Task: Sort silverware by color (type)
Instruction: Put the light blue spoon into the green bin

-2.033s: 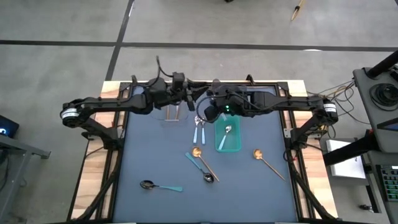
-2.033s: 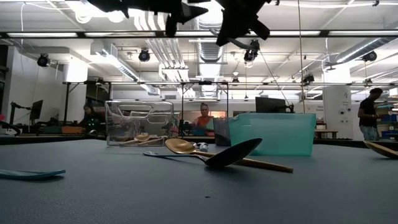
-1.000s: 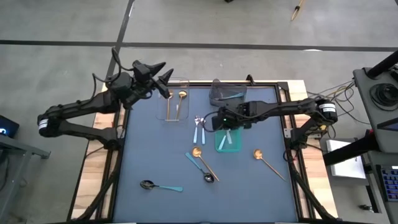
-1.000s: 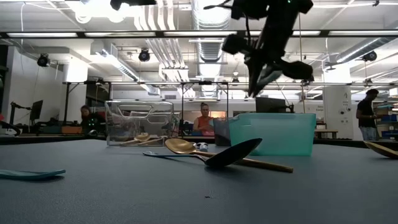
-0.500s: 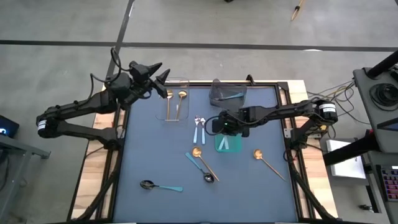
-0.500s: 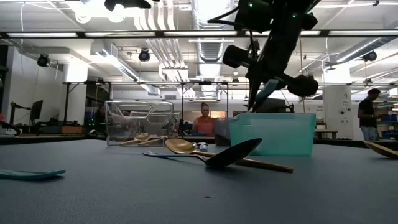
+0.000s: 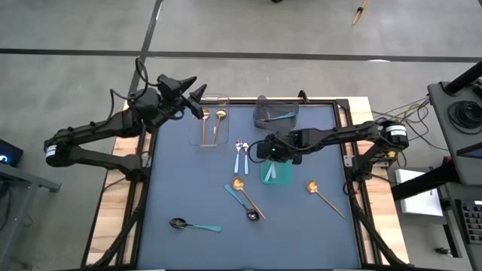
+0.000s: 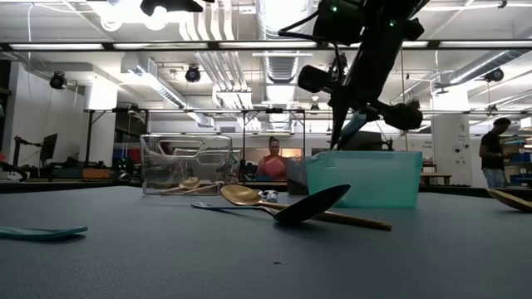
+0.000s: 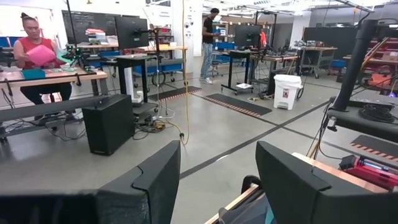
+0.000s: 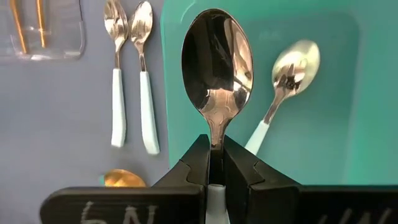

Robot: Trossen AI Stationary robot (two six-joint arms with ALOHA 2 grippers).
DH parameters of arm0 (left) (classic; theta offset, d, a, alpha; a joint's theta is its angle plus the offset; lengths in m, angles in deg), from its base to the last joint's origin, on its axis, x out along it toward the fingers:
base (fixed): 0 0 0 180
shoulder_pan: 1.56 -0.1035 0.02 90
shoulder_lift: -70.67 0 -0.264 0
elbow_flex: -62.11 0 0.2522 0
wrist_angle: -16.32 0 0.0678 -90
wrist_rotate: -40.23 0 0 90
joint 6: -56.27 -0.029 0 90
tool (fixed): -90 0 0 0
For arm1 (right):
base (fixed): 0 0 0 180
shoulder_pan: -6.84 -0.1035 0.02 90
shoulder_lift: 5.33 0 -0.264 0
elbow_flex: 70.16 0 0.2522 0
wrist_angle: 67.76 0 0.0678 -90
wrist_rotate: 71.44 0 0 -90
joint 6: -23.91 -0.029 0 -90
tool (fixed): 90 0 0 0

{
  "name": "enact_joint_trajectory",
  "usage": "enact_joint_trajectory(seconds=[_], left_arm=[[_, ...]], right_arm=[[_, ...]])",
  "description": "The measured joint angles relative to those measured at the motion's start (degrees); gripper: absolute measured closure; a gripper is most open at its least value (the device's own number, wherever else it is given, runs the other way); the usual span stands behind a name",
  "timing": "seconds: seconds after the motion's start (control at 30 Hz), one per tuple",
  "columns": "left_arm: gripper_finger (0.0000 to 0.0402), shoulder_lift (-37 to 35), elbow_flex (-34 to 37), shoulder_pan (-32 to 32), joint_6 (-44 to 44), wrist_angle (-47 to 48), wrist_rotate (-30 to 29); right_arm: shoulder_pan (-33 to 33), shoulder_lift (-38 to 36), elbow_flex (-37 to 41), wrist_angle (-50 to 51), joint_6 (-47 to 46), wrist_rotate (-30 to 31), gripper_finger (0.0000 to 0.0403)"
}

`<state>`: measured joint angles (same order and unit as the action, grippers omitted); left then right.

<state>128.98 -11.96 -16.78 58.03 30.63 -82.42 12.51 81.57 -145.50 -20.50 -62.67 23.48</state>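
While clamped between the right gripper fingers, silver-bowled spoon hangs above teal bin, another light-blue-handled spoon already inside. Drop-off step: next calls for spreading the fingers over the bin. Left gripper parked off-table, fingers apart, empty.

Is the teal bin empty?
No, a silver spoon with a light-blue handle already lies inside the teal bin.

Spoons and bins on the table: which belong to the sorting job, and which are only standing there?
Job:
- held spoon, in right gripper
- light-blue-handled spoons
- gold spoons
- dark spoons

- teal bin
- clear bin
- grey bin

Standing there:
- none
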Motion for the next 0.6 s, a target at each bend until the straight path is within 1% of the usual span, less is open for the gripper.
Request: enact_joint_trajectory(seconds=[0.13,0.3,0.6], left_arm=[[0.021,0.0,0.0,0.0,0.2,0.0,0.0],[0.021,0.0,0.0,0.0,0.2,0.2,0.0],[0.021,0.0,0.0,0.0,0.2,0.9,0.0]], right_arm=[[0.0,2.1,0.0,-0.8,0.2,1.6,0.039],[0.0,5.2,0.0,-3.6,0.5,1.6,0.039],[0.0,8.0,0.0,-4.1,0.2,1.6,0.039]])
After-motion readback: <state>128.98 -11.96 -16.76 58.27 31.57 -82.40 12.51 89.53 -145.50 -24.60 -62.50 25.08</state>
